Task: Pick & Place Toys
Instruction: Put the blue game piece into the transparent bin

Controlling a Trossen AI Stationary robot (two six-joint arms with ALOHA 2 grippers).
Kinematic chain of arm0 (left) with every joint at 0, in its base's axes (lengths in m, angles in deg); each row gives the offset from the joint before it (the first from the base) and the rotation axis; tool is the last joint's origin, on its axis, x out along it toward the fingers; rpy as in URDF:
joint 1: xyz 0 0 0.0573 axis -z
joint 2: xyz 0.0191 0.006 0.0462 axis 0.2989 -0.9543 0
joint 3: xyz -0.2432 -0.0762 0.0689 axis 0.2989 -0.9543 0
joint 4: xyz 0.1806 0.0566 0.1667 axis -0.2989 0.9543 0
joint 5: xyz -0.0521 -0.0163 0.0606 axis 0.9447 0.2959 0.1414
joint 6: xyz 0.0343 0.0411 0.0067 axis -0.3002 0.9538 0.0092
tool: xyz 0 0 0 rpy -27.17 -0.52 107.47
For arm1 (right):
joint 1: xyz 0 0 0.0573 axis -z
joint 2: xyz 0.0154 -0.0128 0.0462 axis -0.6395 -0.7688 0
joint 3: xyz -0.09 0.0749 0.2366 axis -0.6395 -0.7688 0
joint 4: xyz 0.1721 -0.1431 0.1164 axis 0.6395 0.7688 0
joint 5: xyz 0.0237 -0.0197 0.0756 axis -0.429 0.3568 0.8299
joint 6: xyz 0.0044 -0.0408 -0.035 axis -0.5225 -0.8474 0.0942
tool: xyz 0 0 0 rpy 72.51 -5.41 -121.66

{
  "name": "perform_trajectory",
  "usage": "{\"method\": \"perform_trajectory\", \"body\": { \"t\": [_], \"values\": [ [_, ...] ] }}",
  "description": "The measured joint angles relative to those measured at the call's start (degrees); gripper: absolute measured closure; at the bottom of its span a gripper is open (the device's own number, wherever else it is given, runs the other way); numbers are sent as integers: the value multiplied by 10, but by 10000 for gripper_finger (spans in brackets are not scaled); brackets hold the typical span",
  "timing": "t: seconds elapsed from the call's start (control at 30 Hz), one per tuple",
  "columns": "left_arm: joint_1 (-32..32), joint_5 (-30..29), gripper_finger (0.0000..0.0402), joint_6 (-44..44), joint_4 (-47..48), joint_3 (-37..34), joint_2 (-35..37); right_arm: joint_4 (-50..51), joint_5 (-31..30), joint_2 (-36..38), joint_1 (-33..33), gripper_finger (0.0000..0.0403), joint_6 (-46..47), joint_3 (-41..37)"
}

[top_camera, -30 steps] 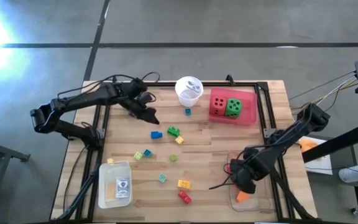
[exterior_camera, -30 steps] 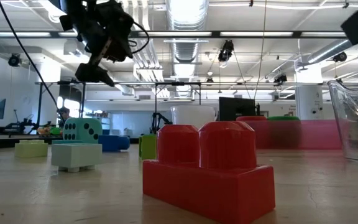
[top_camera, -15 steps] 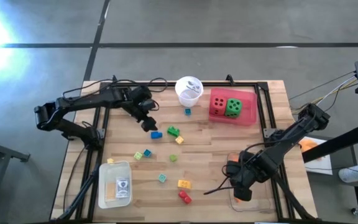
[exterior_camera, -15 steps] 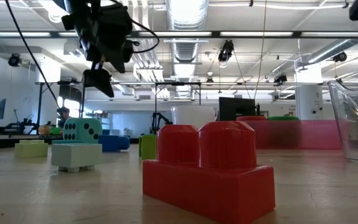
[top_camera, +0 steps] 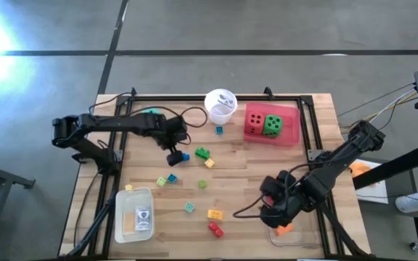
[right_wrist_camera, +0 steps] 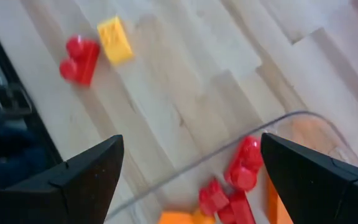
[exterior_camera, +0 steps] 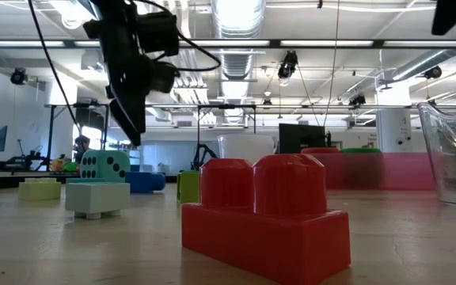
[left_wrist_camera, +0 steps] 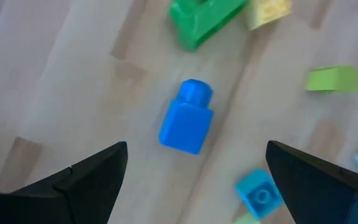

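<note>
Small bright bricks lie scattered on the wooden table. A blue brick [left_wrist_camera: 187, 124] lies on its side below my open left gripper [left_wrist_camera: 194, 180], whose fingers stand on either side of it, above it. In the high view this gripper [top_camera: 174, 156] hangs just left of the blue brick [top_camera: 184, 156]. A green brick [top_camera: 202, 153] and a yellow one [top_camera: 210, 164] lie next to it. My right gripper [top_camera: 268, 214] hangs open over the near right of the table, at the rim of a clear tray [right_wrist_camera: 291, 118] that holds red bricks [right_wrist_camera: 244, 165].
A pink tray [top_camera: 290, 135] at the far right holds a red die [top_camera: 255, 123] and a green die [top_camera: 271, 125]. A white cup [top_camera: 220, 105] stands at the far middle and a white tray [top_camera: 134, 215] at the near left. A red brick [top_camera: 215, 230] and a yellow brick [top_camera: 214, 214] lie near the front.
My left gripper has come down and toward the near edge, over the blue brick, rolling about its own axis as it went. My right gripper has risen from the clear tray and turned, drifting a little toward the table's left. Both stay open.
</note>
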State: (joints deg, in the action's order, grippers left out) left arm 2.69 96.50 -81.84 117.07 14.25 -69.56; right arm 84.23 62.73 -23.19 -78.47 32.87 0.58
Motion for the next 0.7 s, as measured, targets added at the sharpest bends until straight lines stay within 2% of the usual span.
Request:
{"method": "perform_trajectory", "body": {
  "t": [0.33, 0.53, 0.7],
  "values": [
    [11, -21, 18, 34, -1, 0, -90, -10, -118, 0, 0, 32, 95, 3],
    [27, -52, 18, 37, -3, 0, -129, -33, -127, 0, 0, 32, 106, 3],
    [32, -71, 20, 53, -22, 0, -135, -34, -149, 0, 1, 32, 117, 3]
  ]
}}
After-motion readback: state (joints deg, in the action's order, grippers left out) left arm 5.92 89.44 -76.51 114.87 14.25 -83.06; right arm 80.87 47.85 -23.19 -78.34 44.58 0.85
